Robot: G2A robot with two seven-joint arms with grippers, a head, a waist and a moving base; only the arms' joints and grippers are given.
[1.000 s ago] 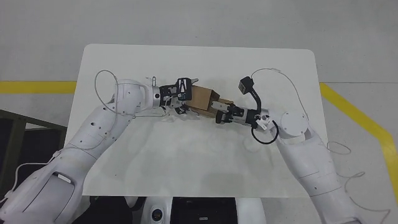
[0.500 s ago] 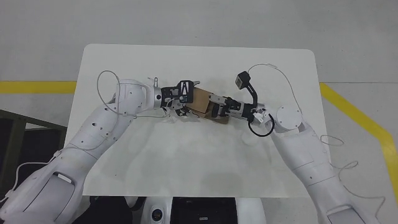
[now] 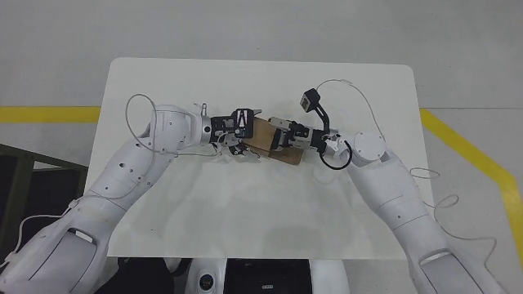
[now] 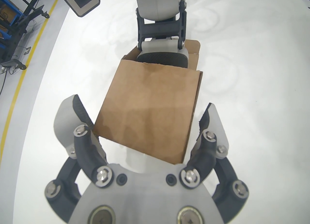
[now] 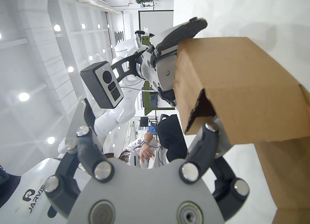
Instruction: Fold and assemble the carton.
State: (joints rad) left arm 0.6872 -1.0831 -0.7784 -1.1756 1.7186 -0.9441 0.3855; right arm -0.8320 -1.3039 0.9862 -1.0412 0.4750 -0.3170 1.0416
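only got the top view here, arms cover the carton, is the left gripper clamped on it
Observer: No. The left gripper is open, its fingers spread to either side of the carton.
Operator: and the right one
Observer: The right gripper is open too, with one finger inside the carton's open end.
Operator: where's its other finger
Observer: The other finger stands outside, clear of the cardboard.
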